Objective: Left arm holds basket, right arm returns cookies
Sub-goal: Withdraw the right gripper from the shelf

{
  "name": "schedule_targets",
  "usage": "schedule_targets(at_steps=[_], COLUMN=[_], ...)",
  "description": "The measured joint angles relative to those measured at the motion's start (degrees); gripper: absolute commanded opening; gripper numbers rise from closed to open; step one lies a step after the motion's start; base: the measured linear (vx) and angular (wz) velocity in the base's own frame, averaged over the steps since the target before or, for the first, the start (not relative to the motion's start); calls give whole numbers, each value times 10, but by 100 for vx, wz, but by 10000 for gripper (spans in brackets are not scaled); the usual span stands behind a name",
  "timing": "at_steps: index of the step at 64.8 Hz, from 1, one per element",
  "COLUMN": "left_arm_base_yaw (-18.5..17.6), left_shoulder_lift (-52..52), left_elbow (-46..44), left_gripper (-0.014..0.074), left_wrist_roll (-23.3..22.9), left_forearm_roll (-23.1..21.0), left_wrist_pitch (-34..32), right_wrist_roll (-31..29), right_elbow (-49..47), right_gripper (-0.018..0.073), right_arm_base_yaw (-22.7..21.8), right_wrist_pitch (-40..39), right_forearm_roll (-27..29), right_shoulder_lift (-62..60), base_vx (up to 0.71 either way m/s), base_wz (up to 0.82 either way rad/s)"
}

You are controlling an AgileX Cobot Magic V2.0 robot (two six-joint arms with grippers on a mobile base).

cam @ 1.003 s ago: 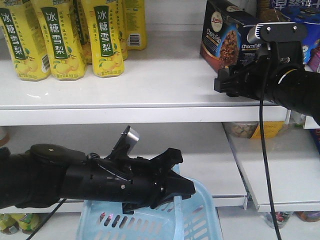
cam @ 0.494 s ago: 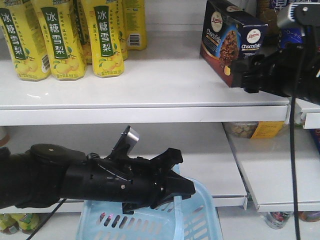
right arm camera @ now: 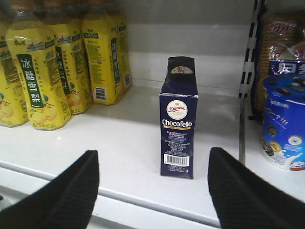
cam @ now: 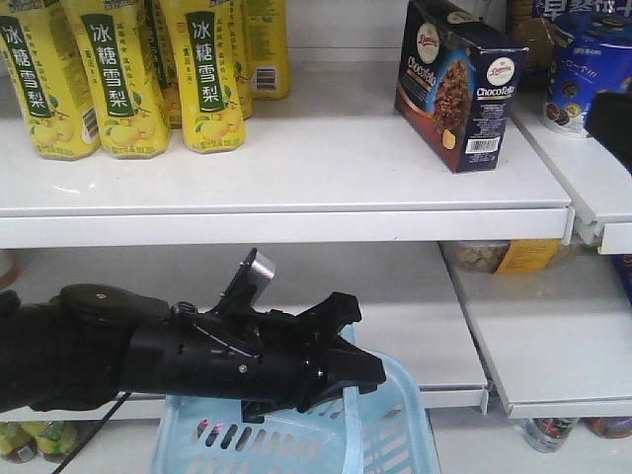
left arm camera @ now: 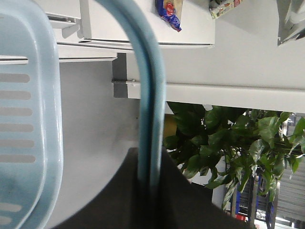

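The cookies (cam: 459, 84), a dark navy carton, stand upright on the upper white shelf (cam: 296, 168) with nothing touching them. In the right wrist view the cookies (right arm camera: 178, 119) sit ahead of my right gripper (right arm camera: 155, 153). It is open, well back from them at the shelf's front edge, with its fingers (right arm camera: 66, 195) wide apart. Only a dark sliver of the right arm (cam: 617, 123) shows in the front view. Low in that view my left gripper (cam: 348, 380) is shut on the handle (left arm camera: 147, 95) of the light blue basket (cam: 296, 439).
Yellow drink bottles (cam: 118, 79) line the upper shelf's left side. A round blue cookie tub (cam: 591, 69) stands on the neighbouring shelf at the right. Lower shelves (cam: 553, 336) lie under the cookies. A leafy plant (left arm camera: 228, 148) shows beyond the basket handle.
My right arm has drawn back to the right, away from the cookies and almost out of the front view. The carton stays standing on the shelf. The left arm and basket are still.
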Motion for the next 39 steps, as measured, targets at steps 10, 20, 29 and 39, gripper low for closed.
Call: schedule_targets(at_steps=[10,20,29,39], left_arm_base_yaw=[0,0,0,0], left_shoulder_lift=[0,0,0,0], left_elbow=[0,0,0,0], left_gripper=[-6,-6,-6,-6], left_wrist_roll=[0,0,0,0], left_forearm_roll=[0,0,0,0], left_wrist_pitch=[0,0,0,0], right_wrist_roll=[-7,-7,-7,-2], right_elbow=[90,170,233,293], right_gripper=[410,377,371,371], right_arm_base_yaw=[0,0,0,0], right_wrist_pitch=[-10,-9,2,35], right_forearm_roll=[0,0,1,5], right_shoulder_lift=[-106,-226,-318,-391], base_vx=[0,0,0,0], base_wz=[0,0,0,0])
